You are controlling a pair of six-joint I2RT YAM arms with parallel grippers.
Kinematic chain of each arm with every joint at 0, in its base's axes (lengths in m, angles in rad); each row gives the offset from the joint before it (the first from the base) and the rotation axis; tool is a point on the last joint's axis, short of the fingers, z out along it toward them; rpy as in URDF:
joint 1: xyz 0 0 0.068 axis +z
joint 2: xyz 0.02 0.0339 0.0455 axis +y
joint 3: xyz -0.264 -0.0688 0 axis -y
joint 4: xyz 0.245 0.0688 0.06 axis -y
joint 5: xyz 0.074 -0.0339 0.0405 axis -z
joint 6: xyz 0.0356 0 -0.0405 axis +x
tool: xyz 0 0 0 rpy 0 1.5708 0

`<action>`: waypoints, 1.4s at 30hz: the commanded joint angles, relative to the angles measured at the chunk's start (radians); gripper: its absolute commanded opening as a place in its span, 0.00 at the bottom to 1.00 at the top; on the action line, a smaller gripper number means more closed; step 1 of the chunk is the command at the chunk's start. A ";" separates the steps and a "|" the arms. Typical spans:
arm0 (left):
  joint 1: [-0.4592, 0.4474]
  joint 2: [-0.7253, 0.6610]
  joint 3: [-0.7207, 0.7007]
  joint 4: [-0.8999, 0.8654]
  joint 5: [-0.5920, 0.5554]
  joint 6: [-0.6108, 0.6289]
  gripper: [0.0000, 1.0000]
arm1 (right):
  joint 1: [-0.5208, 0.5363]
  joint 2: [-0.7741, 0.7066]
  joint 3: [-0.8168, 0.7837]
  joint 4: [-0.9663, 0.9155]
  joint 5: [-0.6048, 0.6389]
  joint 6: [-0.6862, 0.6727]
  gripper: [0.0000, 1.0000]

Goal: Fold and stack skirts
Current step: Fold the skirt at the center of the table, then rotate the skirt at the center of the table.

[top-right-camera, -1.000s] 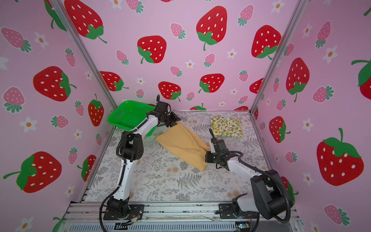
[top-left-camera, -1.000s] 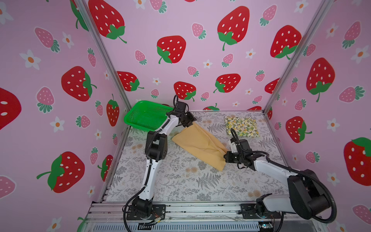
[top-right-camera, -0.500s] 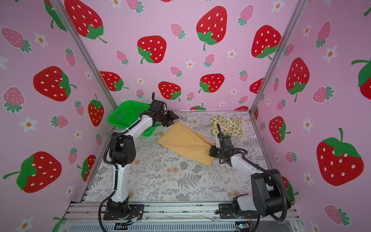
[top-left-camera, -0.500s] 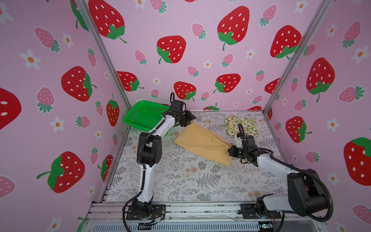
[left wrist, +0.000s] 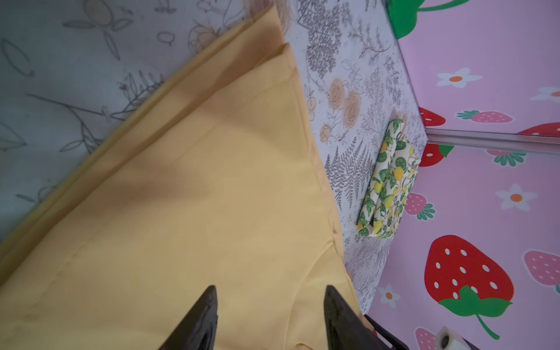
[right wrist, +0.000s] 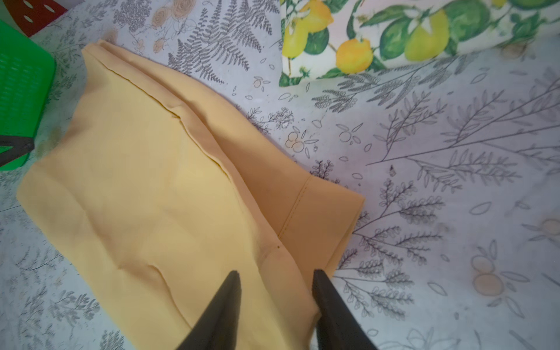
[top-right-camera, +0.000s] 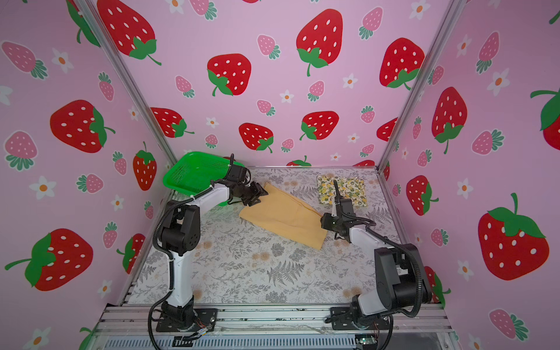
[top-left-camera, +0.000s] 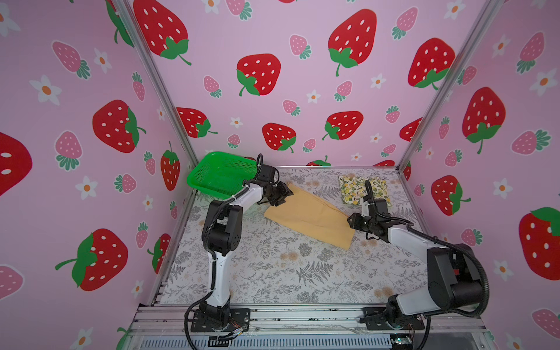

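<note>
In both top views I see three pink wall panels [top-left-camera: 272, 30], printed with red and pink strawberries and white flowers, enclosing the cell. Two aluminium corner posts [top-left-camera: 161, 91] join them. The surface [top-left-camera: 272, 272] carries a grey fern-and-blossom print. An aluminium rail frame [top-left-camera: 303, 316] spans its near edge. Lighting is even and diffuse.

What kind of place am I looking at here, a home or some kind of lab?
Probably a robot lab booth, not a home: a left arm and right arm bolted to an aluminium rail, with strawberry-print wall panels boxing in a fern-print tabletop.
</note>
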 commanded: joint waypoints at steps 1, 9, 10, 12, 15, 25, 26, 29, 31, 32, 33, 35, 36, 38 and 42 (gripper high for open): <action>-0.005 -0.063 -0.049 0.048 0.016 0.011 0.57 | -0.017 0.033 0.046 0.020 0.041 -0.037 0.50; -0.005 -0.114 -0.138 0.051 0.013 0.040 0.60 | -0.019 0.037 0.041 0.033 0.008 -0.035 0.81; -0.005 -0.118 -0.146 0.049 0.013 0.044 0.62 | -0.019 0.022 0.029 0.032 0.009 -0.036 0.86; -0.003 -0.124 -0.161 0.047 0.013 0.053 0.65 | -0.019 -0.018 -0.003 0.041 0.000 -0.029 0.93; 0.001 -0.128 -0.177 0.042 0.013 0.061 0.79 | -0.016 -0.065 -0.043 0.041 -0.027 -0.021 0.99; 0.011 -0.125 -0.199 0.011 -0.053 0.090 0.95 | 0.002 -0.075 -0.112 0.079 -0.090 0.006 1.00; 0.011 -0.122 -0.202 0.012 -0.055 0.088 0.95 | 0.002 -0.061 -0.113 0.089 -0.099 0.009 1.00; 0.011 -0.117 -0.215 0.018 -0.060 0.087 0.95 | 0.004 -0.031 -0.120 0.123 -0.120 0.024 1.00; 0.010 -0.120 -0.230 0.023 -0.067 0.088 0.95 | 0.004 -0.009 -0.119 0.141 -0.127 0.030 1.00; 0.011 -0.122 -0.236 0.024 -0.072 0.090 0.95 | 0.004 -0.001 -0.114 0.149 -0.129 0.032 1.00; 0.010 -0.126 -0.244 0.026 -0.075 0.091 0.95 | 0.004 0.010 -0.109 0.157 -0.133 0.036 1.00; 0.011 -0.131 -0.257 0.032 -0.085 0.094 0.95 | 0.003 0.031 -0.093 0.162 -0.134 0.037 1.00; 0.011 -0.133 -0.264 0.032 -0.086 0.094 0.95 | 0.004 0.043 -0.084 0.163 -0.133 0.037 1.00; 0.010 -0.136 -0.273 0.037 -0.087 0.091 0.95 | 0.004 0.061 -0.069 0.168 -0.131 0.037 1.00; 0.011 -0.156 -0.314 0.058 -0.103 0.086 0.95 | 0.002 0.096 -0.033 0.172 -0.122 0.036 1.00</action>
